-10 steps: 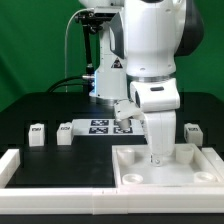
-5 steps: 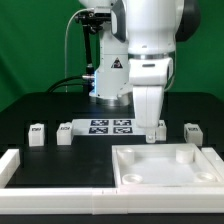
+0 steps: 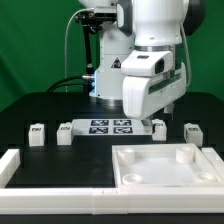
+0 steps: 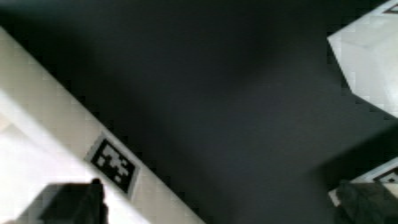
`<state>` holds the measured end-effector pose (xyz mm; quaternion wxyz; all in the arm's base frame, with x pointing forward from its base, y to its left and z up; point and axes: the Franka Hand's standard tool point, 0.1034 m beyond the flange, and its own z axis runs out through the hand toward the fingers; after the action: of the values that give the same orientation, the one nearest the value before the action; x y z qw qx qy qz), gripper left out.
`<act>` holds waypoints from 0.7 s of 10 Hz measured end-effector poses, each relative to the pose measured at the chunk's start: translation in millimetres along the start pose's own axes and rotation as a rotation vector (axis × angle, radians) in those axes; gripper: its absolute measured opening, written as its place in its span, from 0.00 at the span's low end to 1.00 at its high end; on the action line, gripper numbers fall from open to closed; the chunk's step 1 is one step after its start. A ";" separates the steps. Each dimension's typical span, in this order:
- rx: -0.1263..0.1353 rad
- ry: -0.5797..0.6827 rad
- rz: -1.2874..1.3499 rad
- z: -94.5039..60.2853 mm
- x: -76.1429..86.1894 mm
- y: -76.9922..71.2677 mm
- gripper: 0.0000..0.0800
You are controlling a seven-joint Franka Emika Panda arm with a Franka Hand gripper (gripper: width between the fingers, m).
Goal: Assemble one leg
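The end effector [image 3: 148, 118] hovers mid-frame beside a leg [image 3: 158, 128]; released or clenched, I cannot tell. Seemingly the approach step: next it must lower squarely over that leg and clench.

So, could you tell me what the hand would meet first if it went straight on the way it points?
The hand would most likely meet bare black table between the marker board and the white panel, though depth is unclear.

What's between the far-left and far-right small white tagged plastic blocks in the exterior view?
In the exterior view, from its left: a second small white tagged block, the thin flat white marker board, then a third block.
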<state>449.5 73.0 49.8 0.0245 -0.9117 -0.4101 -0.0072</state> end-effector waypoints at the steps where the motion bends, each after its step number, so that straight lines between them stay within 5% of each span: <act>1: 0.005 0.003 0.114 0.1 0.6 -0.7 0.81; 3: 0.021 0.002 0.376 1.8 -0.7 -7.9 0.81; 7: 0.046 -0.003 0.782 5.4 13.9 -57.4 0.81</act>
<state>415.6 121.7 47.0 0.0452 -0.9984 -0.0318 0.0134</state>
